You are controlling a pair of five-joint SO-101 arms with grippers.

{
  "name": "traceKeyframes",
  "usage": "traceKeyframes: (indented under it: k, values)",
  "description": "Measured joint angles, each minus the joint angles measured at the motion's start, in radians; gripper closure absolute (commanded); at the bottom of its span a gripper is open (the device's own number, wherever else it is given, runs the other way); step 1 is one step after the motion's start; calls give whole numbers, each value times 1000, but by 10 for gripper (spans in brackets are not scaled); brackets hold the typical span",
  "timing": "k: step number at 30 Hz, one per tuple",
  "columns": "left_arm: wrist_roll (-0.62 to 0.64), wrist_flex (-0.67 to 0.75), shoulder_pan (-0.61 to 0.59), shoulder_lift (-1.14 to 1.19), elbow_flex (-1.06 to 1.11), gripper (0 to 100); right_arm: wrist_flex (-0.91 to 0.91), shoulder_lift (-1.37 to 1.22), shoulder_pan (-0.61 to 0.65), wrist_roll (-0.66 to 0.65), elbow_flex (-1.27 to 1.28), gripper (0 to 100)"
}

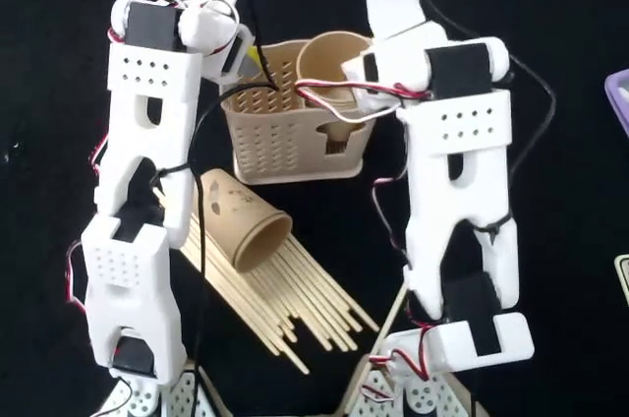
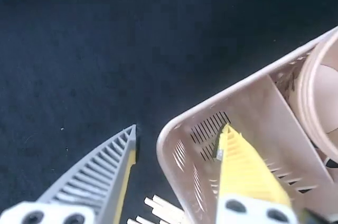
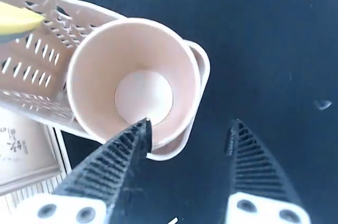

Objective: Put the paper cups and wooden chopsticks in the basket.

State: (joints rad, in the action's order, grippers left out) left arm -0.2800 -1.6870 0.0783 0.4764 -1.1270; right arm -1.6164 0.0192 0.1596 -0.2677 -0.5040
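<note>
Paper cups first: a nested stack of upright paper cups [image 1: 329,55] stands in the basket [image 1: 285,142], in the end compartment on the right arm's side. Another paper cup [image 1: 241,220] lies on its side on the table [image 1: 550,240], mouth toward the arm bases, resting across the wooden chopsticks [image 1: 295,299]. These fan out flat in front of the basket. One stray chopstick [image 1: 391,317] lies apart, near the right arm's base.

I judge the stacked cups done, with the other cup and all the chopsticks left to do.

Your right tool [image 3: 189,123] hangs open and empty over that end of the basket. One black jaw sits above the stack's rim and the other out past the basket wall. Your left tool [image 2: 178,129] is also spread and empty. It straddles the opposite corner, with its yellow jaw inside the vacant compartment and its grey jaw outside over the table.

For the next move, you would lift whichever tool you choose clear of the basket wall and bring it down to the fallen cup. Grip it by the rim or across the body, without scattering the sticks under it.

The compartment beside the divider [image 2: 288,102] holds nothing I can see, so it looks free for the cup or the sticks.
</note>
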Motion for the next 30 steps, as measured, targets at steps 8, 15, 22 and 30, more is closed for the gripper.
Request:
traceKeyframes:
  k: [8, 15, 22, 30]
  values:
    - [0, -58, -3, 0, -279, 751, -77, 2, 0, 0, -236, 761]
    - [31, -71, -114, -28, -390, 751, -117, 184, 34, -37, -198, 762]
    - [72, -71, -216, -336, -77, 752, -110, 566, 183, -110, 276, 762]
    - [-26, 43, -262, -1014, 793, 748, 201, 991, 356, -397, 1056, 762]
